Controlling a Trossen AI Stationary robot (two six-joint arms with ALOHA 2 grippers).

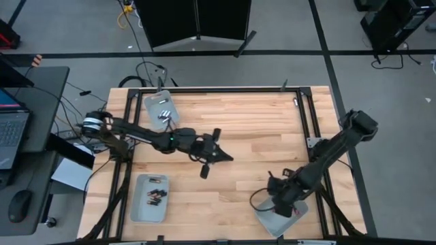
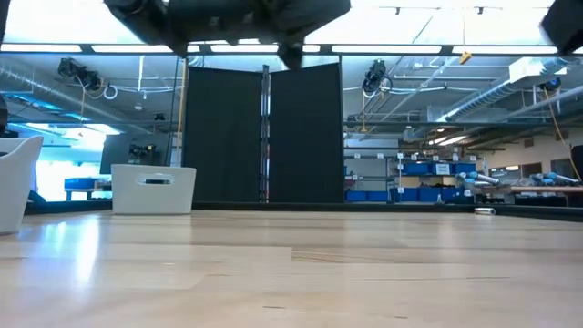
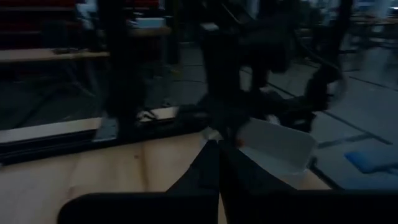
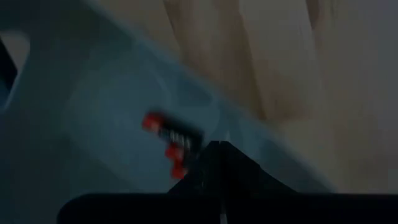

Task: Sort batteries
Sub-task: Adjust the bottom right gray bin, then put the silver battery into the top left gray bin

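Spanning a black-framed rig, the pale wooden table (image 1: 252, 129) carries three grey trays. Batteries (image 1: 156, 196) lie in the near-left tray (image 1: 139, 207); red-ended ones (image 4: 168, 140) beneath the right gripper (image 1: 278, 204), clenched empty. Left gripper (image 1: 223, 156) hangs mid-table, pressed closed. Shelving lines the room behind.

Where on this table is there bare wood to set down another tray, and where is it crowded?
Bare wood runs along the far edge from the far-left tray to the right rail, and along the near edge between the near-left tray and the near-right tray. It is crowded mid-table at the left tool, and near-right, where the right tool hangs over that tray.
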